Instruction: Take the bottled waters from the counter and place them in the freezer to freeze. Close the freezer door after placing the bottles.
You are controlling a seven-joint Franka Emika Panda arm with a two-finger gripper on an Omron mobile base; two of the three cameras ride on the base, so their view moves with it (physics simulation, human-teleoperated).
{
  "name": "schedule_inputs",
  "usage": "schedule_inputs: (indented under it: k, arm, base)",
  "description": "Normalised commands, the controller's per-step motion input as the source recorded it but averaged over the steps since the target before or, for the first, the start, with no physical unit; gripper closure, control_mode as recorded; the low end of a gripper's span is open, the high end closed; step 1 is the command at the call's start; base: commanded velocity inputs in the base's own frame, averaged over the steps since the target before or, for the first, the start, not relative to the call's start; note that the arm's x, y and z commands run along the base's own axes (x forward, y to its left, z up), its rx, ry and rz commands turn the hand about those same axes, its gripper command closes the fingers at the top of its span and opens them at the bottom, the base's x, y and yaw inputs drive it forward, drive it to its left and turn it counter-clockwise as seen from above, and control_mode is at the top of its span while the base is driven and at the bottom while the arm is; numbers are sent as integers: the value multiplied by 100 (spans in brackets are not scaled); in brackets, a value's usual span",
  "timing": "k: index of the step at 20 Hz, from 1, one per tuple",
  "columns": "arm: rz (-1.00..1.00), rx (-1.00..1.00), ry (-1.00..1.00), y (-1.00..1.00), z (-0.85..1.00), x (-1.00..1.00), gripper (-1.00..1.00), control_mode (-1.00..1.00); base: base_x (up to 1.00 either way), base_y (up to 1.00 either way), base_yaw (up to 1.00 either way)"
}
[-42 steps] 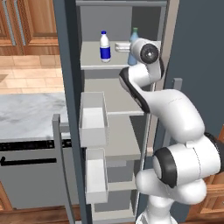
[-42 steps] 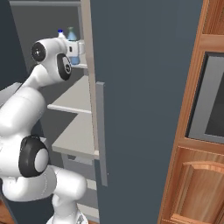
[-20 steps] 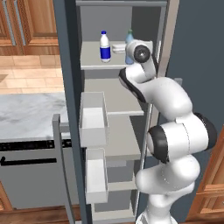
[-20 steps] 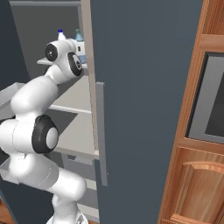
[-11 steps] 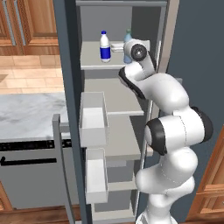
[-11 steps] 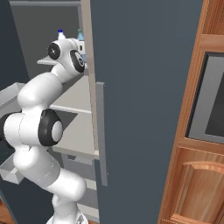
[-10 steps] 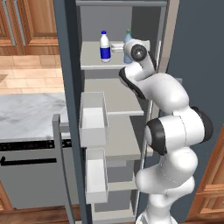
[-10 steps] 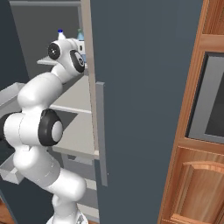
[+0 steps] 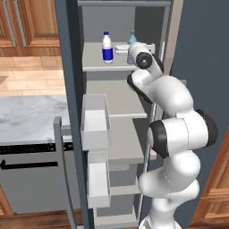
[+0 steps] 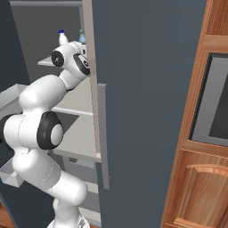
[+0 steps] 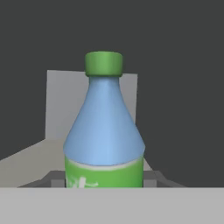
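On the freezer's top shelf (image 9: 95, 62) stands the clear bottled water (image 9: 106, 47) with a blue cap and dark blue label, also seen past the arm (image 10: 62, 37). To its right my gripper (image 9: 127, 47) is shut on the pale blue bottle with a green cap (image 9: 132, 37) (image 10: 82, 34), holding it upright over the same shelf. In the hand view this bottle (image 11: 104, 127) sits between the fingertips (image 11: 53, 178) of the gripper (image 11: 104, 180). The freezer door (image 9: 67, 98) stands open on the left. The marble counter (image 9: 27, 118) lies beyond it.
White bins (image 9: 95, 123) hang on the open door's inner face, its grey bar handle (image 9: 60, 170) low at the left. A grey dishwasher front (image 9: 31, 183) sits under the counter. A closed slate door (image 10: 147, 89) and wooden cabinets (image 10: 209, 169) bound the right side.
Two seconds ago the hand was a little further right; it has carried the green-capped bottle slightly left along the shelf while the elbow rose. Over the last half second the hand moved slightly down.
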Motion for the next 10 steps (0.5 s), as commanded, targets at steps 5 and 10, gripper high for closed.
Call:
schedule_inputs:
  k: [5,10]
  arm:
    - [0,0,-5,0,-5,24,100,-100]
    - [0,0,0,0,-18,13,100,-100]
  base:
    - [0,0,0]
    - [0,0,0]
